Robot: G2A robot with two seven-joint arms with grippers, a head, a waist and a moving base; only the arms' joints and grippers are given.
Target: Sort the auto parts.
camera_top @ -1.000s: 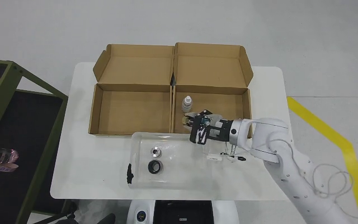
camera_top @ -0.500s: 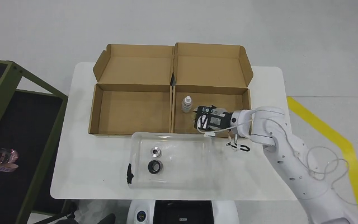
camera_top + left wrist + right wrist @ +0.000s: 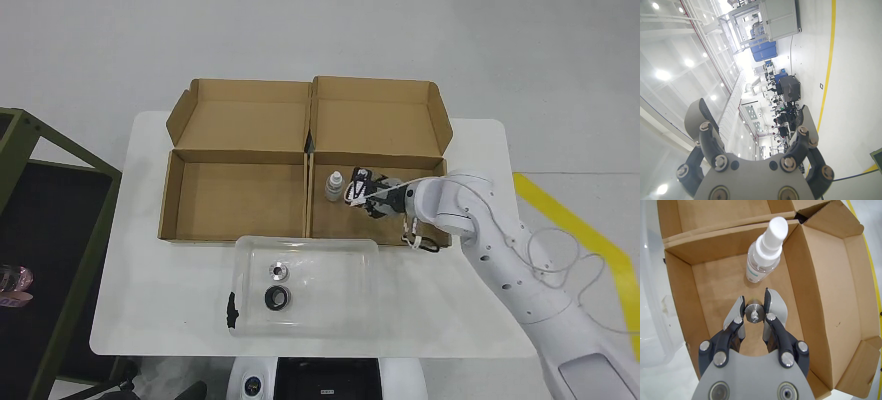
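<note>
The right pincer (image 3: 754, 296) is squeezed shut on a small round metal part (image 3: 754, 313). Its two fingers (image 3: 768, 298) press on the part, one on each side. A little stub on the part points back at the wrist.

In the top view, the right pincer (image 3: 362, 190) and what it holds are above the right box (image 3: 340, 222). This is a brown cardboard box with its lid flap folded open on the far side. I cannot tell if the metal part touches the box floor or hangs over it.

A small clear bottle (image 3: 762, 256) with a white cap stands upright in the same box. From above, the bottle (image 3: 335, 184) is on the left side of that box, close to its left wall. In that view, the pincer is just beside it on the right, and they do not touch.

The left box (image 3: 240, 200) is the same kind of box, also with its flap open. It sits against the right box, side by side.

Nearer on the white worktop (image 3: 150, 280) lies a clear plastic tub (image 3: 330, 300), just beside the near walls of both boxes. Two things lie in its left part. One is a shiny silver part (image 3: 276, 270). The other is a black ring (image 3: 277, 296), a bit nearer. They are close together but apart.

The left pincer (image 3: 752, 106) is spread wide open with nothing between its fingers. It points out at a big bright hall.
</note>
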